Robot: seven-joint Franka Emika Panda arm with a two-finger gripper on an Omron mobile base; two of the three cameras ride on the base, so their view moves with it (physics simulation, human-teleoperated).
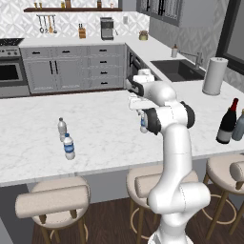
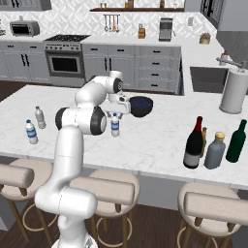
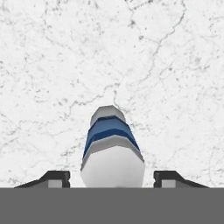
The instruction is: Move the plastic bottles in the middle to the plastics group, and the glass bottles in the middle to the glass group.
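Table [image 1: 95,138]: a white marble island is seen, carrying all the bottles, with stools along its near edge.
Arm: the white Panda is folded over the middle of the table, its hand pointed straight down.
Wine bottle [image 2: 194,144]: the tall dark one with the red top stands upright near the right end, just beside a squat grey-blue bottle [image 2: 214,151] and a green bottle [image 2: 237,141].
Plastics group [image 1: 66,139]: two small water bottles are stood upright close together, well apart to the left.
Water bottle [image 3: 111,148]: the blue-labelled one in the middle is stood upright directly under the hand; its long axis is vertical and its white cap points up at the hand camera.
Gripper [image 3: 112,180]: it is held above the cap, centred on the bottle.
Fingers [image 3: 53,178]: they are set apart, one on each side of the bottle's shoulder; contact with the plastic cannot be confirmed, and no firm clamp is seen yet.
Step in hand, judged: the grasp on the middle water bottle is being made.
Doing it well: the bottle should be kept centred, the fingers closed evenly on the body below the cap, and the lift taken straight up so that it is not tipped.
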